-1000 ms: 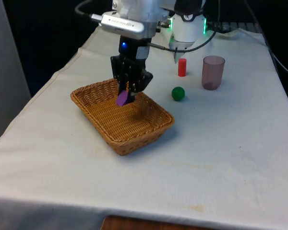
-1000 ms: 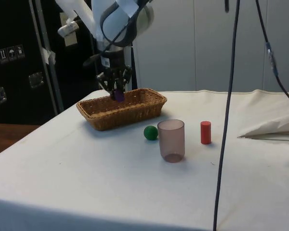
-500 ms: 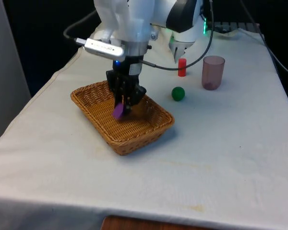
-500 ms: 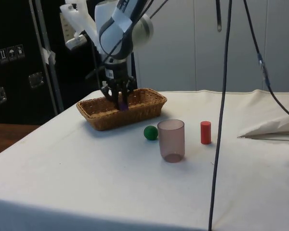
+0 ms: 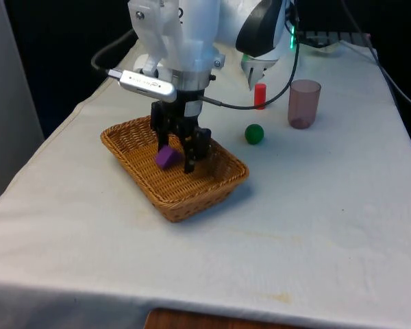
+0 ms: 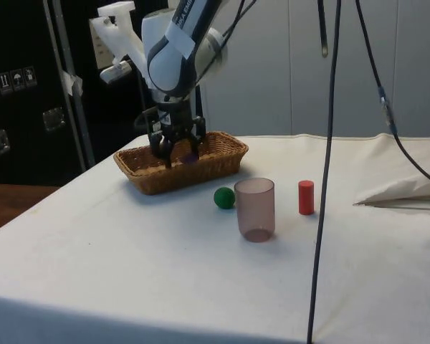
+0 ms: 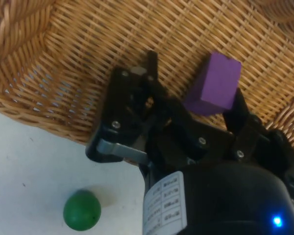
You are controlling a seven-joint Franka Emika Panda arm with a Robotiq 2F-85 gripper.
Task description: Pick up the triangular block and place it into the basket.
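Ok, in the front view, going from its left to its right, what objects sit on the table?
Woven wicker basket holding the purple block → green ball → red cylinder → translucent purple cup.

White-clothed table (image 5: pixel 315 205), dark cabinets (image 6: pixel 21 93) (side view)

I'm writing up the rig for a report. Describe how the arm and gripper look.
The arm is white and rounded, with a black joint section near its base. The gripper is black, with two slim fingers on a blocky body that bears a white printed label. A grey box is fixed at the wrist, and black cables loop along the arm.
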